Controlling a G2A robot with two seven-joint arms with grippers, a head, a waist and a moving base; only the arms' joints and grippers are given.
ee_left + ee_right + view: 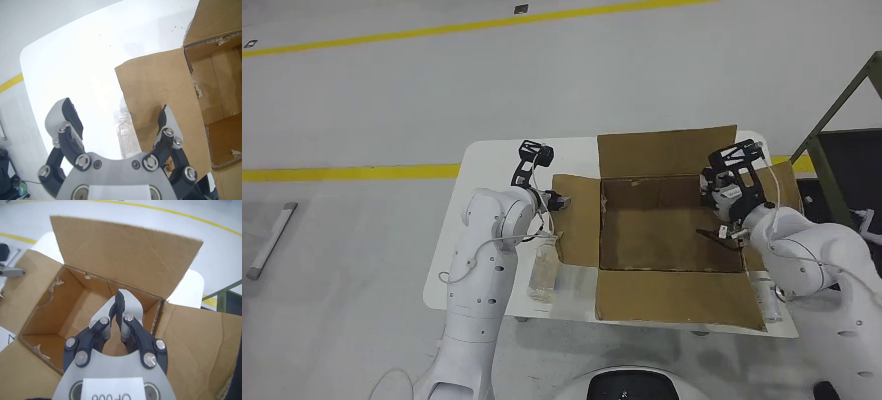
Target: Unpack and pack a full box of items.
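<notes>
An open cardboard box (667, 152) stands on the white table (492, 160) with all its flaps folded out. What shows of its inside is bare cardboard (75, 306). A clear plastic bottle (544, 268) lies on the table beside the box's left flap (160, 85), its cap pointing away from me. My left gripper (116, 109) hangs open above that bottle (126, 136) and the flap's edge, holding nothing. My right gripper (119, 298) is shut and empty over the far right part of the box (122, 249). A second clear bottle (766, 295) lies by the right flap.
A green metal rack (842, 110) stands just right of the table. A grey tube (272, 240) lies on the floor to the left. The left part of the tabletop (75, 56) is bare white up to its rounded corner.
</notes>
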